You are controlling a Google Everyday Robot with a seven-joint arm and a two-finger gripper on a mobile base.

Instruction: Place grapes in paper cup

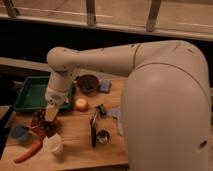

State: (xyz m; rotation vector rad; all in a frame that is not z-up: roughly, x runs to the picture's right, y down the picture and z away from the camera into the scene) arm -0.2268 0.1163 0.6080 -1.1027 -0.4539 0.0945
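Note:
My gripper (51,114) hangs from the cream arm at the left of the wooden table (75,130), pointing down. Its tip is right over a dark reddish-purple mass that I take for the grapes (44,127), and it seems to touch its top edge. The white paper cup (53,144) stands upright just in front of the grapes, near the table's front edge, with its mouth open upward. The gripper is behind and above the cup.
A green tray (31,94) lies at the back left. An orange carrot (27,151) and a small blue cup (20,133) are at the front left. A round orange-yellow fruit (81,104), a dark bowl (88,83), a black tool (93,128), a metal cup (103,136) and a grey cloth (114,114) lie to the right.

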